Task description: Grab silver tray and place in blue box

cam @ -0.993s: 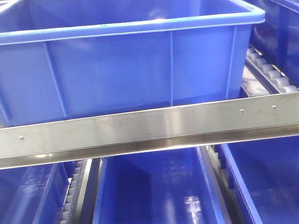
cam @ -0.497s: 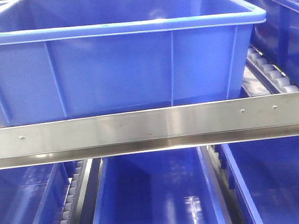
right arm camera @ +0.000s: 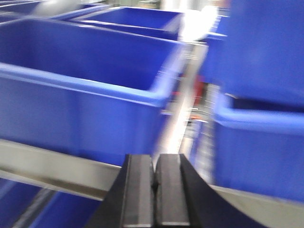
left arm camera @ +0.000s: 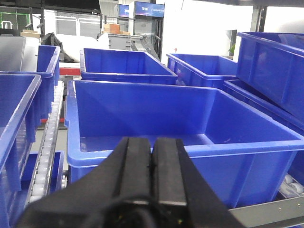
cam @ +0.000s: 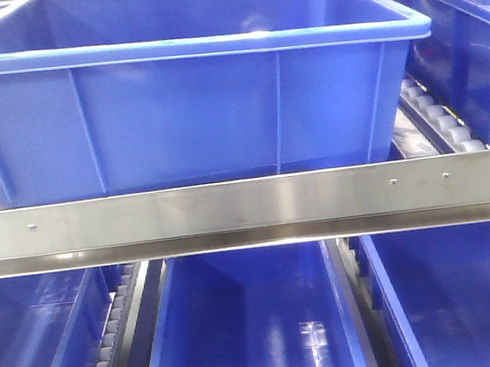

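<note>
- The blue box [cam: 185,111] sat on the upper shelf level, directly behind a horizontal steel rail [cam: 248,211] that ran the full width of the front view; its ribbed near wall filled most of the upper part of that view.
- In the left wrist view the same blue box [left arm camera: 180,123] lay just beyond the left gripper [left arm camera: 152,161], and its inside showed only bare blue floor and walls.
- The left gripper's two black fingers [left arm camera: 135,166] were pressed flat together with nothing between them.
- The right gripper [right arm camera: 153,183] was likewise closed, its fingers [right arm camera: 137,190] touching and gripping nothing; that view was smeared by motion blur.
- In the right wrist view the blue box's [right arm camera: 80,90] right near corner stood to the left of the gripper, above the steel rail [right arm camera: 52,171].
- The silver tray appeared in none of the three views, so its place could not be told.
- Below the rail, a narrow blue bin [cam: 251,323] lay in the middle of the lower level, with further bins to its left [cam: 34,346] and right [cam: 459,301].
- Roller tracks [cam: 436,124] ran along the right of the blue box, and another track [cam: 112,338] ran between the lower bins.
- More blue crates [left arm camera: 123,64] stood farther back in the left wrist view.
</note>
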Motion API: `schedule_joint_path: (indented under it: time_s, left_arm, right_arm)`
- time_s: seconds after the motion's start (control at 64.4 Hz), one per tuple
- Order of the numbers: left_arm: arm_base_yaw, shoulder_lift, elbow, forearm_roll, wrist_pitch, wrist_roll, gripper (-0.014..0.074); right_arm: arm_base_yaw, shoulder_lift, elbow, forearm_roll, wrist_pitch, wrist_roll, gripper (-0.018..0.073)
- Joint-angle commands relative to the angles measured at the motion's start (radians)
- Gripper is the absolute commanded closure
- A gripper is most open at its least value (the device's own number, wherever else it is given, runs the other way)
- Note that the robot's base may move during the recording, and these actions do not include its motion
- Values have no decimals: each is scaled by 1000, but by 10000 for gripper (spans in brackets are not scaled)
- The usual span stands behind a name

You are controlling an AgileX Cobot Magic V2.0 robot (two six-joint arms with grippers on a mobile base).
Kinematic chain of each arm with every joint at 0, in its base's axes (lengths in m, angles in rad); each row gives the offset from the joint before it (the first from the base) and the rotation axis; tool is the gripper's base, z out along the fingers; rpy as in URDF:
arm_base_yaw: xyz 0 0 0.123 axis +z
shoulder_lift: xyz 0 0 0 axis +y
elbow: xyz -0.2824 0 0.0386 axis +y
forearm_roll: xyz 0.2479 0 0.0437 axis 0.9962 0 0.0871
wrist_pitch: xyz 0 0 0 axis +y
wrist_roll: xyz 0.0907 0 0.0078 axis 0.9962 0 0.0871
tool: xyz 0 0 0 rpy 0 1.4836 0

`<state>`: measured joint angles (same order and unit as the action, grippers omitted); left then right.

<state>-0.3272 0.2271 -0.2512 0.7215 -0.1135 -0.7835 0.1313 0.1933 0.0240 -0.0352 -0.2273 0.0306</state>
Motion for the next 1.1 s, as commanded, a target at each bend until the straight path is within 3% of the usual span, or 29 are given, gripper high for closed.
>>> schedule_joint_path:
  time_s: [0.0,0.217,1.086]
  left_arm:
    - [4,7,-28,-2,-68,-6,700]
    - [4,7,-28,-2,-68,-6,700]
    - [4,7,-26,-2,-79,-6,700]
  right_arm:
    - [-57,-61,5,35,-79,-31,510]
    - [-111,-217,8,35,97,-31,510]
    - [-111,-224,8,35,78,-31,510]
